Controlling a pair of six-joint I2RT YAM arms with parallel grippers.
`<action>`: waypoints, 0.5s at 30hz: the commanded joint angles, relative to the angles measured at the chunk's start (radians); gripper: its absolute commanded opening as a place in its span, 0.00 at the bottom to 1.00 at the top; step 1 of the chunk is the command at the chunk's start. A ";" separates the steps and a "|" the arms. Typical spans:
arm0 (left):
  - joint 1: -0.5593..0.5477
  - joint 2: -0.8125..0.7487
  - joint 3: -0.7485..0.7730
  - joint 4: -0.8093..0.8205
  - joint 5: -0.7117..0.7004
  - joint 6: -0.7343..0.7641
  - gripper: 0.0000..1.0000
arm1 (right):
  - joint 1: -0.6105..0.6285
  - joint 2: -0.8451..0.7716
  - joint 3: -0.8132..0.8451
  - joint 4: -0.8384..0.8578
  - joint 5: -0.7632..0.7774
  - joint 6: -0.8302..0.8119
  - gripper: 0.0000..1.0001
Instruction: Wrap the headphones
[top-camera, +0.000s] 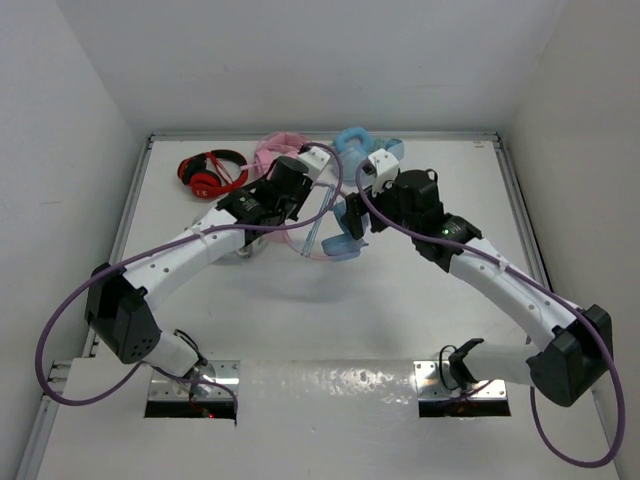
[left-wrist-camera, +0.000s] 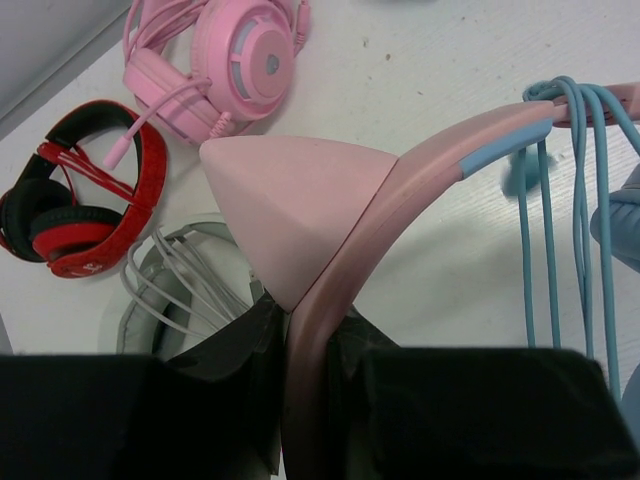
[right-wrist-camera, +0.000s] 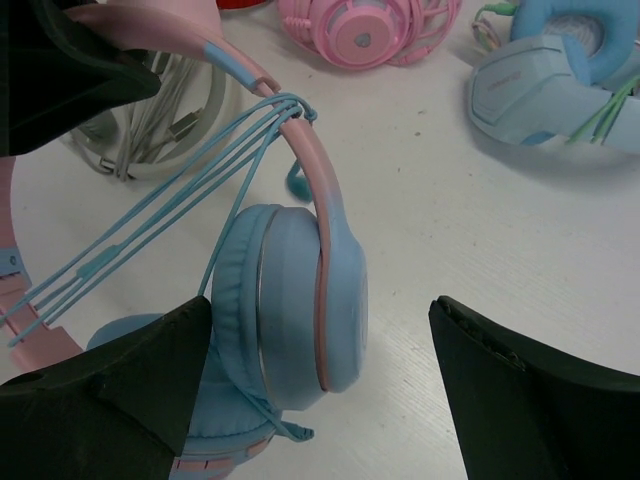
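Note:
The headphones (right-wrist-camera: 300, 310) have light blue earcups and a pink headband (left-wrist-camera: 340, 270) with a pink ear (left-wrist-camera: 290, 210). They show near the table's middle in the top view (top-camera: 345, 243). My left gripper (left-wrist-camera: 305, 335) is shut on the headband just below the ear and holds it up. The thin teal cable (right-wrist-camera: 170, 210) hangs in several loops over the headband, also seen in the left wrist view (left-wrist-camera: 560, 230). My right gripper (right-wrist-camera: 320, 320) is open, with one earcup between its jaws; they do not touch it.
An all-pink pair (left-wrist-camera: 235, 60) and a red-and-black pair (left-wrist-camera: 80, 200) lie at the back left. A light blue pair (right-wrist-camera: 560, 70) lies at the back right. A grey pair with white cable (left-wrist-camera: 180, 290) lies under the left gripper.

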 joint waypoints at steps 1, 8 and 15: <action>-0.002 -0.011 0.003 0.143 -0.027 -0.037 0.00 | 0.020 -0.075 0.071 -0.030 0.014 0.010 0.88; -0.002 -0.018 0.006 0.150 -0.011 -0.035 0.00 | 0.047 -0.140 0.079 -0.077 0.033 0.010 0.88; -0.003 -0.026 0.023 0.129 0.015 -0.044 0.00 | 0.063 0.000 0.099 -0.109 0.065 -0.013 0.94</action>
